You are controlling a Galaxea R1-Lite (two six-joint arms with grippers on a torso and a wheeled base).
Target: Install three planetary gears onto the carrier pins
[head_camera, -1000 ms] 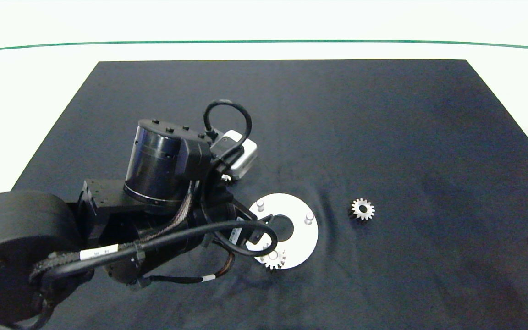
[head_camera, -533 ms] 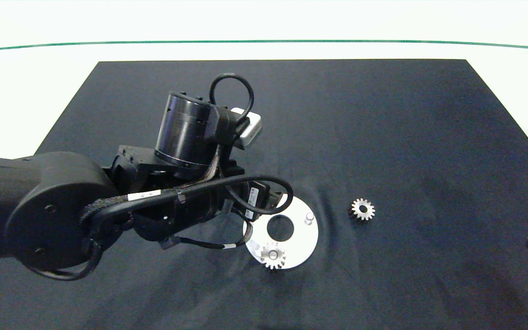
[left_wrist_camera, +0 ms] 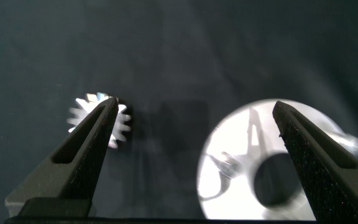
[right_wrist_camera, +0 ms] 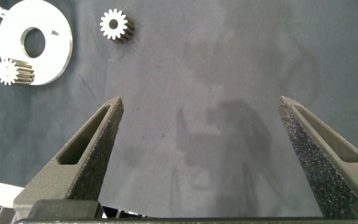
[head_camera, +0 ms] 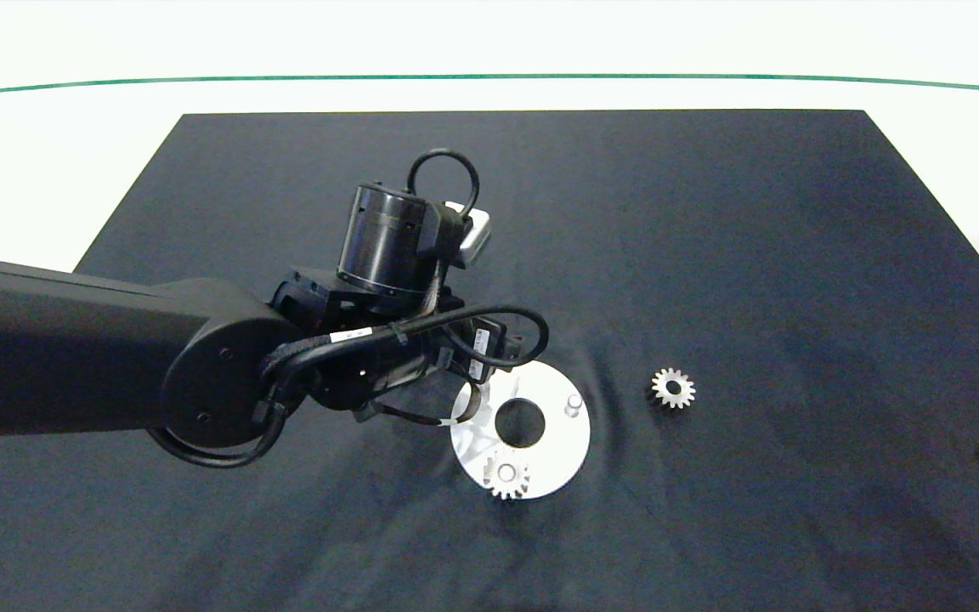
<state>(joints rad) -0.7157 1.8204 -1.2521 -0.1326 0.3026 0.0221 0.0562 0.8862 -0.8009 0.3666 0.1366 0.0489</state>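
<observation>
A: Where do the gears stand?

B: One gear [head_camera: 506, 480] sits on the pin at the lower edge of the white disc [head_camera: 562, 442], just below the middle of the head view. A second, loose gear [head_camera: 673, 388] lies flat on the dark mat [head_camera: 710, 255] to the right of the disc, close by but not touching. A bare pin [head_camera: 574, 402] shows on the disc's right side. I cannot find the third gear for certain.

A: And the jaws?

B: The left gripper [left_wrist_camera: 191, 155] hangs over the disc's upper-left part, spread wide and holding nothing; through its wrist view a gear [left_wrist_camera: 101, 119] shows behind one finger. The right gripper [right_wrist_camera: 204, 155] sits at the right edge, equally wide and empty.

A: Which arm suits the loose gear?

B: Probably the left: its jaws are nearer, and the gear lies rightward past the disc.
</observation>
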